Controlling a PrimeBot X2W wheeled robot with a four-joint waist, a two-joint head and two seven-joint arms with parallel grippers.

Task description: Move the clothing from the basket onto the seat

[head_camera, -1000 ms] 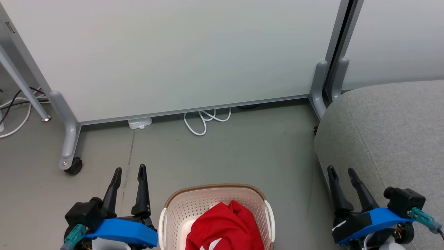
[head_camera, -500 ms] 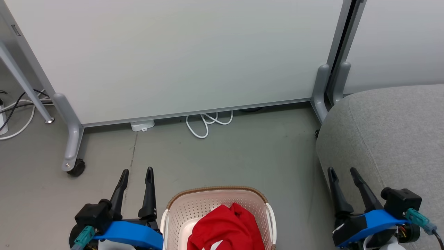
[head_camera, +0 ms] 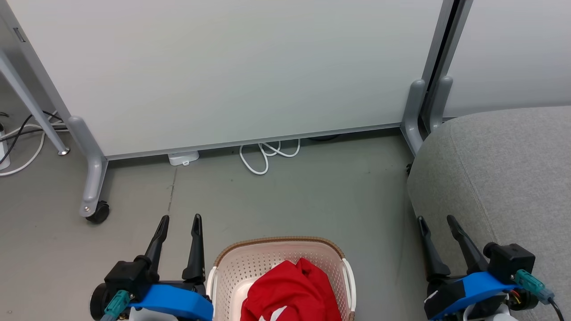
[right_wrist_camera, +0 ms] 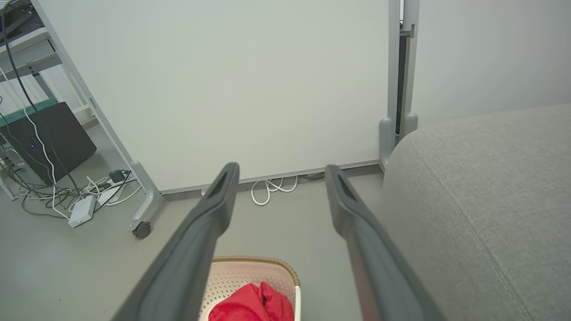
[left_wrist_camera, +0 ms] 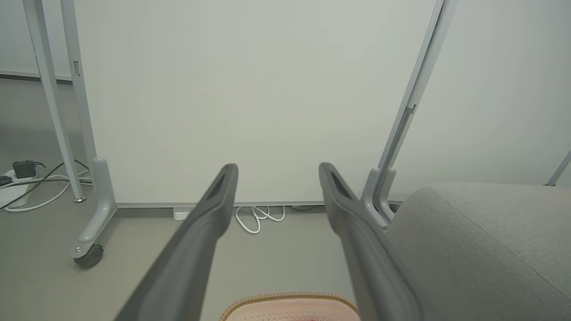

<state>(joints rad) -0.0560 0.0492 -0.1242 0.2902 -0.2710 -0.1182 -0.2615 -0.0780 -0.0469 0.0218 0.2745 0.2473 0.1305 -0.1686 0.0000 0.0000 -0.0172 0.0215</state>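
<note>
Two tools frame our head view, both empty with their fingers spread apart. Our left tool [head_camera: 180, 217] hangs over the grey floor [head_camera: 312, 191] just left of the basket [head_camera: 276, 240]. Our right tool [head_camera: 434, 218] hangs at the near edge of the seat [head_camera: 504, 169], fingers pointing away from us. The clothing [head_camera: 290, 292] lies bunched inside the basket, a red heap with a bit of white trim at its lower edge, filling the middle and right of the tub; neither tool touches it. The basket stands on the floor between our two tools, apart from the seat, which rises to its right. Beyond, we see a white panel [head_camera: 223, 67] on a grey wheeled frame, with a white cable [head_camera: 263, 156] looped on the floor at its foot.
</note>
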